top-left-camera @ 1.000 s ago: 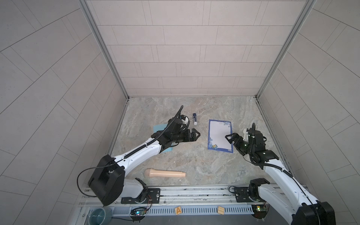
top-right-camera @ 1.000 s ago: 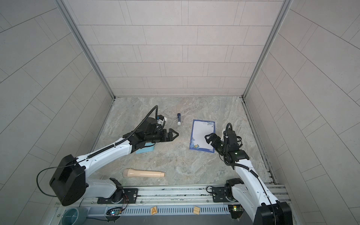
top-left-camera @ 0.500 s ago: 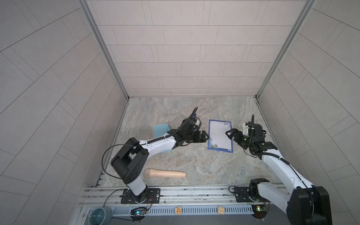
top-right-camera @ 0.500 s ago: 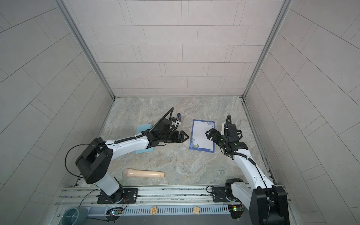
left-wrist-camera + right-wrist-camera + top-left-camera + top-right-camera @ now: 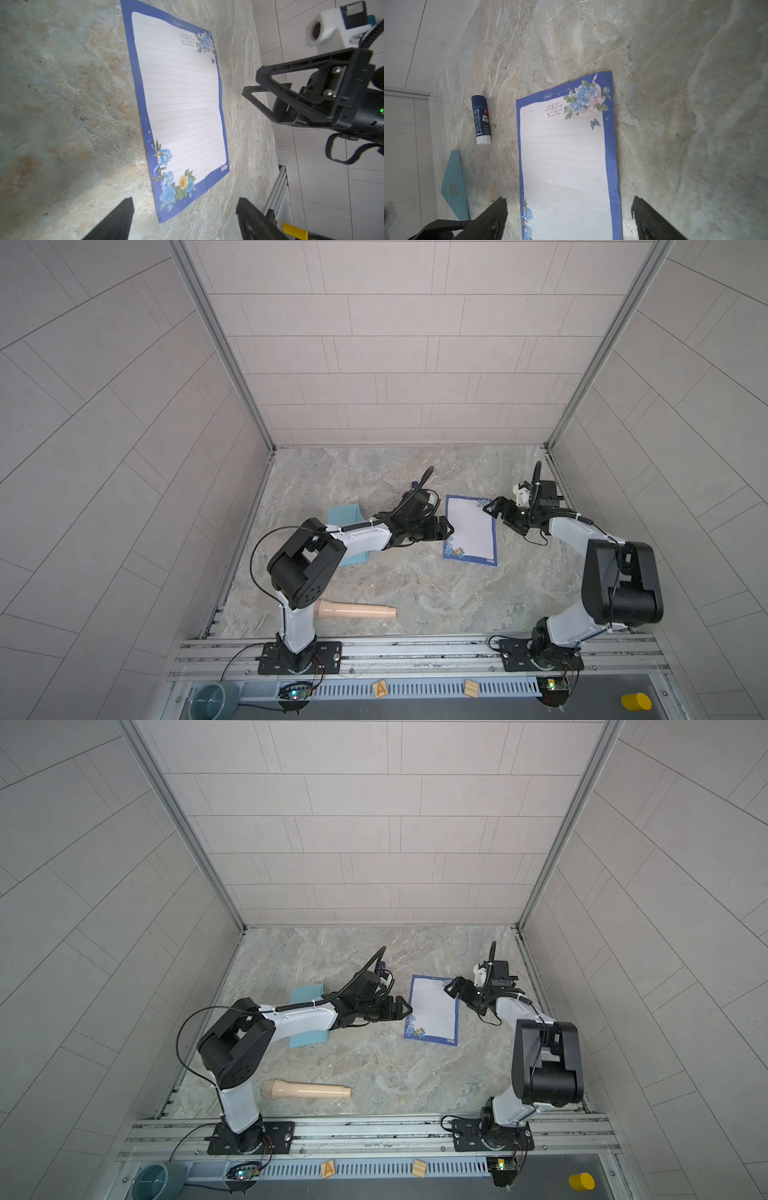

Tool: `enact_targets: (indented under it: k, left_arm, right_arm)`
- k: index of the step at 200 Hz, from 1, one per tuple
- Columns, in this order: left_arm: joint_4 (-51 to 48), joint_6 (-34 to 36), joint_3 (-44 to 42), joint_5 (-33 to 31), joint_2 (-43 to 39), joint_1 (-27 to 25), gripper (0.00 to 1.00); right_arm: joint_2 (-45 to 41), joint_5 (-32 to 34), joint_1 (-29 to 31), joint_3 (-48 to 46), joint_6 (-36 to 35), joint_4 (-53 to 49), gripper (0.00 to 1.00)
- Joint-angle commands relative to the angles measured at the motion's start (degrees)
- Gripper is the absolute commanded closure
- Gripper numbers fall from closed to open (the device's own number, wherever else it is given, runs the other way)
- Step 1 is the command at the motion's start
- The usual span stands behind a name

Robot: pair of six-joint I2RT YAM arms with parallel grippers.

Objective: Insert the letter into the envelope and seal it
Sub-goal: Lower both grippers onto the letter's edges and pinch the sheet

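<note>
Marbled table (image 5: 415, 585) fills the tiled booth, walled on three sides, with bare stone in front of and behind the letter (image 5: 471, 531). That sheet lies flat, right of centre, outside the envelope (image 5: 343, 515), which rests well apart on the left, partly under my left arm. My left end effector (image 5: 448, 529) sits at the letter's left long edge, jaws spread, grasping nothing. My right end effector (image 5: 490, 510) is at the right edge near the far corner, likewise released. A glue stick (image 5: 481, 119) lies toward the back wall, and a beige roller (image 5: 355, 611) lies near the front rail. Past that rail sits a teal bowl (image 5: 212, 699); I cannot tell its contents.
</note>
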Motion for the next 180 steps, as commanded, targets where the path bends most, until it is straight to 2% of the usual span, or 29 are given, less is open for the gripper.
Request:
enact_targets:
  k: [1, 85, 139, 180]
  left_arm:
    - [0.74, 0.58, 1.84, 0.86, 1.86, -0.4, 0.23]
    - [0.02, 0.71, 4.38, 1.22, 6.89, -0.73, 0.42]
    - [-0.73, 0.71, 5.47, 0.33, 9.34, -0.74, 0.5]
    - [-0.91, 0.71, 6.24, -0.22, 11.11, -0.75, 0.51]
  right_arm:
    - [3.65, -6.39, -1.34, 2.4, -2.36, 0.26, 0.09]
    - [10.72, -7.02, -1.8, 5.29, -3.58, 0.78, 0.19]
    - [12.66, -8.62, -2.26, 5.73, -3.3, 0.79, 0.2]
    - [13.28, -11.72, -2.24, 4.61, -1.73, 2.31, 0.23]
